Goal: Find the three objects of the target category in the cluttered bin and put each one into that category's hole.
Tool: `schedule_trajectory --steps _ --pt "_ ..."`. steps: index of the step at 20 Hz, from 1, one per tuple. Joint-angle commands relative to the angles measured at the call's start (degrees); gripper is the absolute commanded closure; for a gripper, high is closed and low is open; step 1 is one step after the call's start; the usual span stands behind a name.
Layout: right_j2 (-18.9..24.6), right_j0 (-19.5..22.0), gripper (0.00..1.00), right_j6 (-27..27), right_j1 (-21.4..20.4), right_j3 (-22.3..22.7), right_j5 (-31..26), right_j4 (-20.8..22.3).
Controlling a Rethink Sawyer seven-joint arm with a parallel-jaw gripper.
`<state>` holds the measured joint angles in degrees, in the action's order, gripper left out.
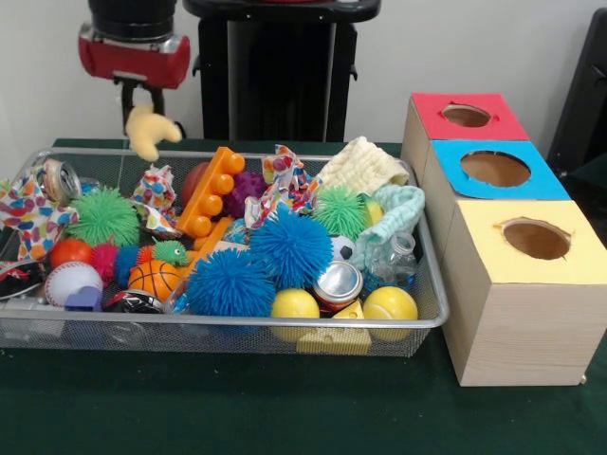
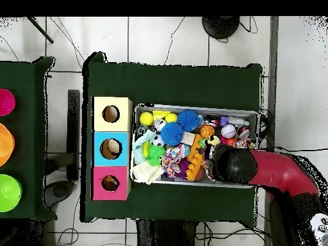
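jaws closed on yellow plush toy (image 1: 152, 131) | prob. stuffed figure | above bin (image 1: 285, 327)

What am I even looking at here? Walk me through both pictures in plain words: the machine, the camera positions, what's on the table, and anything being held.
The machine is a robot arm, red and black. Its end effector is the grasping part at the tip, and it is shut on a pale yellow soft object, held above the bin.

One picture is taken from across the table, facing the robot. The other looks straight down from above, so directions are turned around between them.

On the green table sits a wire mesh bin crowded with toys: blue spiky balls, yellow balls, a small basketball, a baseball, an orange brick, cans and cloths.

Beside the bin stand three wooden boxes, each with a round hole on top: red, blue and yellow.
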<state>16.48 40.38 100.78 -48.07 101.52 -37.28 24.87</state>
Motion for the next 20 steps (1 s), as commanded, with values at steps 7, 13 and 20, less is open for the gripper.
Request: schedule_trajectory --steps 7,13,20 --pt "-4.0 -11.9 1.00 14.4 -2.8 9.7 2.1 -4.9" --pt "-9.2 -19.8 1.00 20.7 -2.6 11.9 5.7 -7.6" --pt "-13.6 -28.0 1.00 25.7 -2.1 14.7 9.2 -12.3"
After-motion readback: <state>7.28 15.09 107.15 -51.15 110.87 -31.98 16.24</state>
